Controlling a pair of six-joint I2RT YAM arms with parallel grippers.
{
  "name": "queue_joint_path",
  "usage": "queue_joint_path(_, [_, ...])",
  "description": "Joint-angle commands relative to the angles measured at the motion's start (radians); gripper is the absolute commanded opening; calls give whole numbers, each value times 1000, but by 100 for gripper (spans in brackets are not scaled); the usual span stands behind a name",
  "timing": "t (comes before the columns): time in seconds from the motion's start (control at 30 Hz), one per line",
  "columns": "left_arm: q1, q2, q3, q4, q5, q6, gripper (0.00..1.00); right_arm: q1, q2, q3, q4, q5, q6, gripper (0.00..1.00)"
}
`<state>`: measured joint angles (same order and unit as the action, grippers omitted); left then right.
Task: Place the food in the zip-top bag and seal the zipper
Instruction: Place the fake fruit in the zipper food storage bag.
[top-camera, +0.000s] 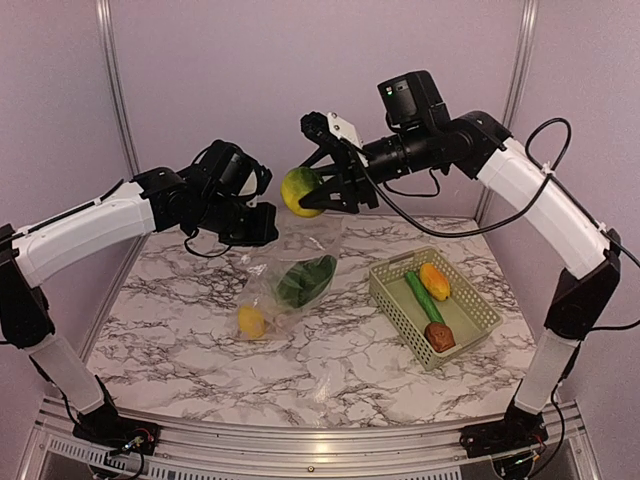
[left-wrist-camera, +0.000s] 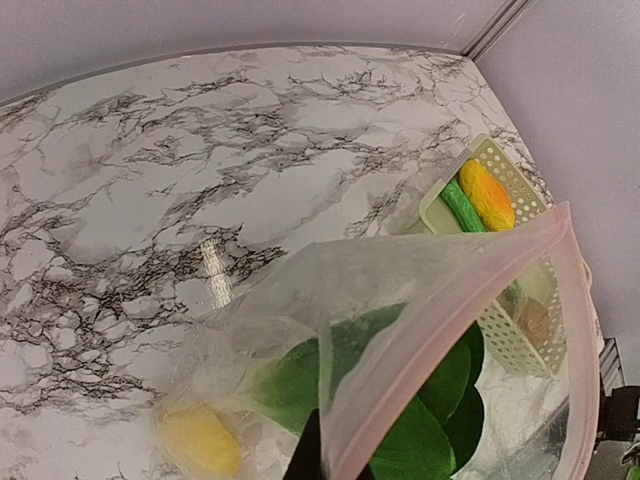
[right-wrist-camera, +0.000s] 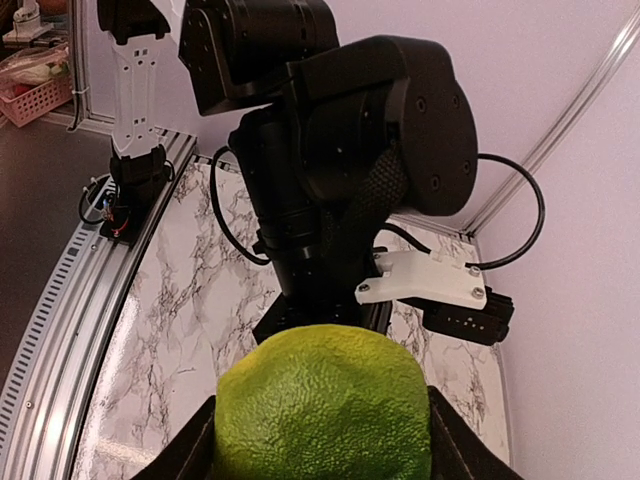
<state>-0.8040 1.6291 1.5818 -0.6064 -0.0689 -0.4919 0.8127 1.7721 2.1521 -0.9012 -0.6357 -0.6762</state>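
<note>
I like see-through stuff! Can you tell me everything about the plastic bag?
The zip-top bag is clear, crinkly plastic with a pinkish zipper strip along its open mouth. The left tool pinches its top edge and holds it up, while its bottom rests on the marble table. Inside lie a green leafy vegetable and a yellow fruit.
</note>
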Motion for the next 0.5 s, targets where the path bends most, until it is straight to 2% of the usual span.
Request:
queue_joint_path(0.0, [5, -58, -10, 16, 0, -12, 2, 5, 57, 13, 41, -5, 24, 43])
queue_joint_path(0.17, [6, -81, -19, 17, 7, -25, 2, 4, 84, -27, 116, 1, 48, 37])
queue_joint_path(0.47, [6, -107, -42, 30, 14, -53, 3, 4, 136, -51, 199, 18, 111, 38])
